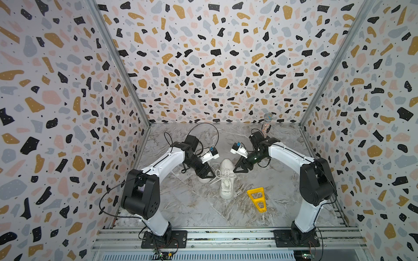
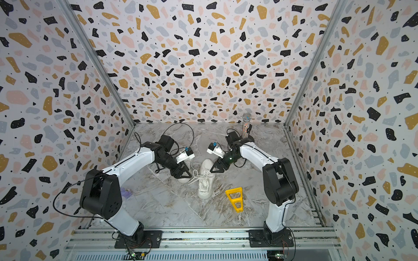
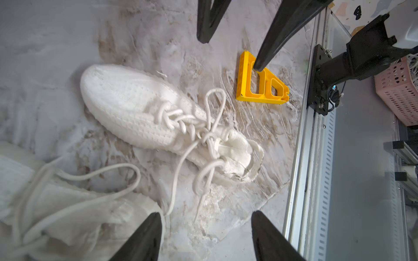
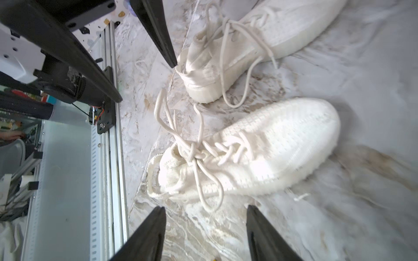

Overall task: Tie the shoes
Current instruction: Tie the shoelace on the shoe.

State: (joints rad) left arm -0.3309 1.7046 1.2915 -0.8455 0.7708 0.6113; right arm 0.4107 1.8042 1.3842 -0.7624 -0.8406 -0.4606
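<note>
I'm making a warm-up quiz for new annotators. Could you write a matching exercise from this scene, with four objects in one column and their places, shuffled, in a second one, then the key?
Things
1. white knit sneaker with bow-looped laces
2. second white knit sneaker
3. yellow plastic triangular frame
4. glittery microphone

Places
A. upright near the back wall
B. mid-table, toe towards the back wall
C. flat on the marble tabletop, on the right arm's side of the shoes
D. partly hidden under the left gripper in both top views

Pairs: 1-B, 2-D, 3-C, 4-A
</note>
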